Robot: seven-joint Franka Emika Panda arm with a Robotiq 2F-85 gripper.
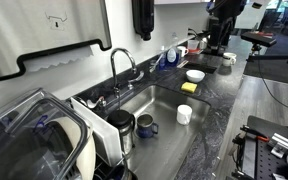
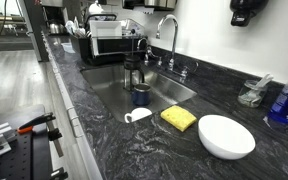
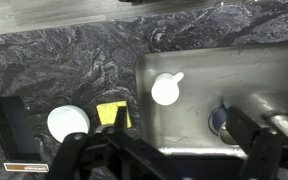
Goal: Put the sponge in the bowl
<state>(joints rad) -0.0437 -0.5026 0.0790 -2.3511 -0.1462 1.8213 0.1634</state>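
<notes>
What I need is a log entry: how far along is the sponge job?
Done: nothing; the sponge lies on the counter beside the empty bowl. In hand: nothing; the wrist view shows the gripper open above both. Left: descend, grasp the sponge, place it in the bowl.

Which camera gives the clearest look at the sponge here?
An exterior view: the sponge lies near the camera, whole, on the counter beside the bowl. In an exterior view from farther off it is a small yellow patch. The wrist view shows it from above, partly behind the gripper.
</notes>
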